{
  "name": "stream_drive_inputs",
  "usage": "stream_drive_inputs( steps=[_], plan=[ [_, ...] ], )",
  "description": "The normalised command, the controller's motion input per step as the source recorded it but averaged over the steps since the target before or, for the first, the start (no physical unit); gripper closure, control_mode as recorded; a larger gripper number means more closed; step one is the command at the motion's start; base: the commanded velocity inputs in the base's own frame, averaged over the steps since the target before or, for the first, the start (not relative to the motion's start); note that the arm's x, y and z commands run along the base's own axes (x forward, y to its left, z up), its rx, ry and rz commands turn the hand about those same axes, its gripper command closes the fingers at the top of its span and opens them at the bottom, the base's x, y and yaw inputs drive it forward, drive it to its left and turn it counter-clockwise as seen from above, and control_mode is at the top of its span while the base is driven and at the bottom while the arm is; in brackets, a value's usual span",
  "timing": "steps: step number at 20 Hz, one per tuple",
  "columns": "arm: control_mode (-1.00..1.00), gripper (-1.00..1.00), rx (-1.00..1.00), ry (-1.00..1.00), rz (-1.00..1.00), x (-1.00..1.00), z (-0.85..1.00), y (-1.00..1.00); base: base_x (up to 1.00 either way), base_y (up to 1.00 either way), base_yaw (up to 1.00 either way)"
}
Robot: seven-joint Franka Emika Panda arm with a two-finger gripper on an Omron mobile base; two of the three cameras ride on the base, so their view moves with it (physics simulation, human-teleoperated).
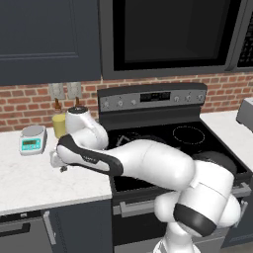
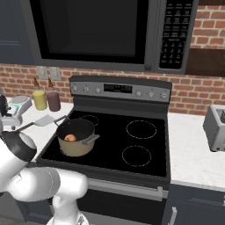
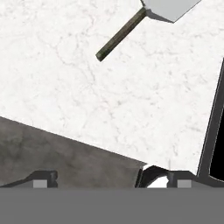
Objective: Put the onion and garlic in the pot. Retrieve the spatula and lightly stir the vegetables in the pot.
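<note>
You have the stove (image 2: 145,149) as the largest item: black glass top, burner rings visible, control panel along its back edge, microwave (image 2: 101,35) mounted above. White marble tabletop (image 3: 131,100) flanks it; in the hand view the stove's dark edge runs down the 3 o'clock side of the marble.

The arm (image 1: 143,163) sweeps from the lower right of the left base view across the stove front toward 9 o'clock, with its hand end low over the tabletop left of the stove.

The pot (image 2: 75,137) sits on the stove's front-left burner — beige wall, dark inside, loop handle toward 3 o'clock. The onion (image 2: 70,138) lies inside it, at the 8 o'clock side of the interior. You cannot make out the garlic in the pot from this angle.

The spatula (image 2: 44,121) lies flat on the tabletop just beside the stove's left edge, at 10 o'clock from the pot; in the right base view the blade is near the stove and the handle runs off toward 8 o'clock. In the hand view its handle and blade (image 3: 144,17) sit at 12 to 1 o'clock, well clear of the fingertips.

A yellow jar (image 2: 40,100) and a maroon jar (image 2: 53,101) stand by the brick wall; a kitchen scale (image 1: 33,139) sits left of them.

The claw (image 3: 109,179) — spread to full width, nothing between its fingertips (image 3: 42,178).
</note>
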Motion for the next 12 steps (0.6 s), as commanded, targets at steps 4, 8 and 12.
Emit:
stream_drive_inputs(
  steps=[4, 8, 12],
  plan=[
    [-1.0, -1.0, -0.03, 0.0, -0.32, 0.79, -0.4, 0.4, 0.0, 0.0, 0.0],
    [-1.0, -1.0, 0.0, 0.0, -0.23, 0.66, -0.34, 0.2, 0.0, 0.0, 0.0],
    [-1.0, -1.0, 0.0, 0.06, -0.15, 0.64, -0.44, 0.29, 0.0, 0.0, 0.0]
  ],
)
